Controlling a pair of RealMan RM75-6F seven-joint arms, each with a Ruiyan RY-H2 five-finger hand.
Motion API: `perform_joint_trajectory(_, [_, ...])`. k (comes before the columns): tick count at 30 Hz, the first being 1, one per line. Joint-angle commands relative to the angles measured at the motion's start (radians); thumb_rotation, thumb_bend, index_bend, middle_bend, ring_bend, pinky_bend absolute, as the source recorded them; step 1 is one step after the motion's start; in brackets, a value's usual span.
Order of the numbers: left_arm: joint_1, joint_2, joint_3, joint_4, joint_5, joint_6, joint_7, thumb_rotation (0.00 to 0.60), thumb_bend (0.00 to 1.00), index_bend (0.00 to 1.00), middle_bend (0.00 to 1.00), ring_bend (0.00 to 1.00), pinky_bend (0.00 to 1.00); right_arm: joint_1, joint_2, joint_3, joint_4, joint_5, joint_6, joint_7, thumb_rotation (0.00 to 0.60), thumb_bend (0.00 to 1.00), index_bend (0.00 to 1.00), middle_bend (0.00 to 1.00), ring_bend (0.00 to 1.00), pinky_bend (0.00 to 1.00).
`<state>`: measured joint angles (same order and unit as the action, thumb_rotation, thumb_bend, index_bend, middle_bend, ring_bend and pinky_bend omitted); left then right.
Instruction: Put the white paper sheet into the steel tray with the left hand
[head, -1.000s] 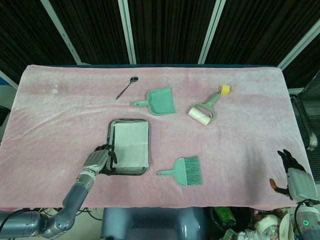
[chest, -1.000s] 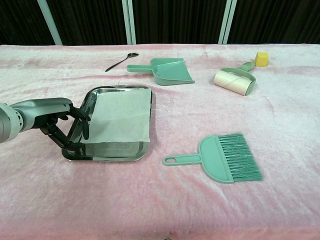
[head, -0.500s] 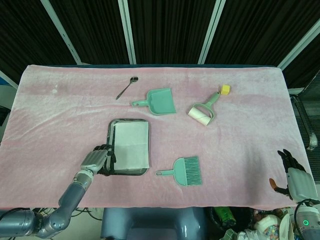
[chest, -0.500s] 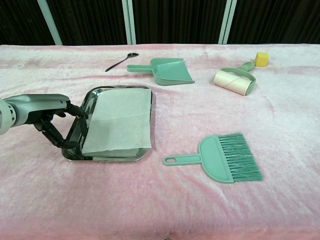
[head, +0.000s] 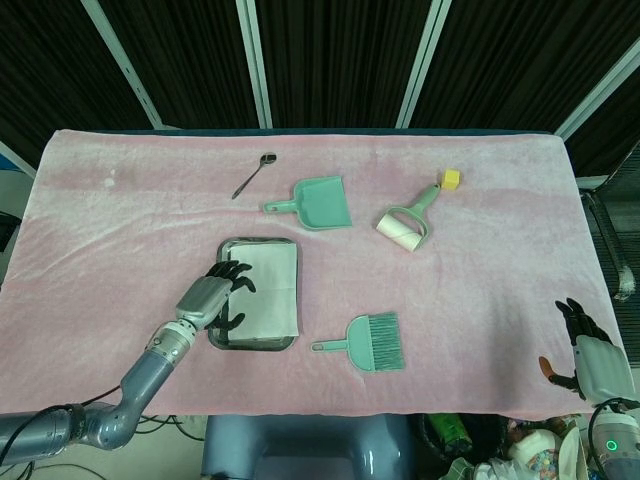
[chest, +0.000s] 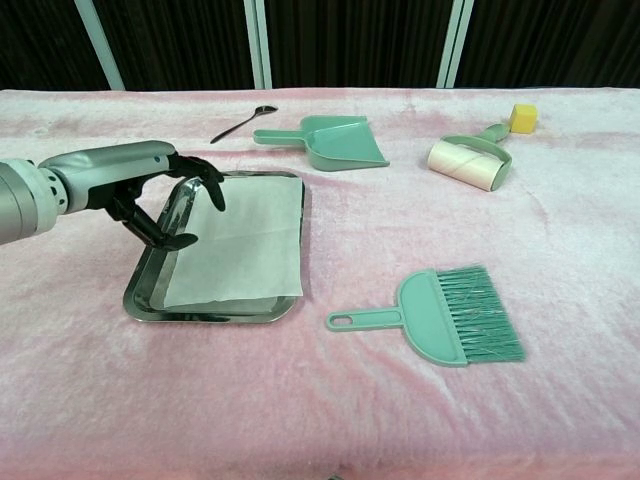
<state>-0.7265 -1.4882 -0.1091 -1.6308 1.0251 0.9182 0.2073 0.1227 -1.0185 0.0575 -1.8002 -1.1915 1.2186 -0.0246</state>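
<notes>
From my station I see the white paper sheet (chest: 240, 240) lying flat inside the steel tray (chest: 152, 285), covering its right-hand part, with its near right corner reaching the tray's rim; the tray sits left of centre on the pink-covered worktop (chest: 330, 400), closer to the near edge than the far one. My left robot hand (chest: 160, 195) hovers over the tray's left side with its fingers (chest: 205, 180) spread apart and nothing held; in the head view it shows at (head: 212, 298), fingertips over the sheet's left edge, though I cannot tell whether they touch the paper. My right robot hand (head: 590, 355) hangs off the near right corner of the worktop, fingers apart, holding nothing. Toward the far edge lie a spoon (chest: 243, 122) and, just right of it, a green dustpan (chest: 335, 140). Further right is a lint roller (chest: 468, 160) with a small yellow block (chest: 522, 117) beside its handle end. A green hand brush (chest: 445, 318) lies right of the tray, near the front edge, bristles pointing right.
</notes>
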Motion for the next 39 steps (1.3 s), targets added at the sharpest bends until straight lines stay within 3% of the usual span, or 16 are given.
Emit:
perform_joint_trajectory(1, [0.005,-0.068,0.003,0.146,0.176,-0.038,-0.160,0.600,0.38,0.31,0.10,0.00,0.00,0.000,0.000,0.000,0.000,0.000,0.001,0.000,0.600,0.27,0.04,0.01,0.10,0.19])
perform_joint_trajectory(5, [-0.015,-0.114,0.005,0.245,0.260,-0.054,-0.252,0.600,0.38,0.31,0.11,0.00,0.00,-0.001,0.001,0.001,-0.001,0.004,0.000,0.003,0.600,0.27,0.04,0.01,0.10,0.19])
perform_joint_trajectory(10, [-0.028,-0.149,0.022,0.316,0.299,-0.070,-0.264,0.600,0.38,0.31,0.11,0.00,0.00,0.000,0.003,0.001,-0.004,0.005,-0.002,0.004,0.600,0.27,0.04,0.01,0.10,0.19])
perform_joint_trajectory(39, [-0.050,-0.127,0.081,0.357,0.380,-0.131,-0.280,0.600,0.38,0.30,0.11,0.00,0.00,0.001,0.007,0.002,-0.010,0.012,-0.009,0.011,0.600,0.27,0.04,0.01,0.10,0.21])
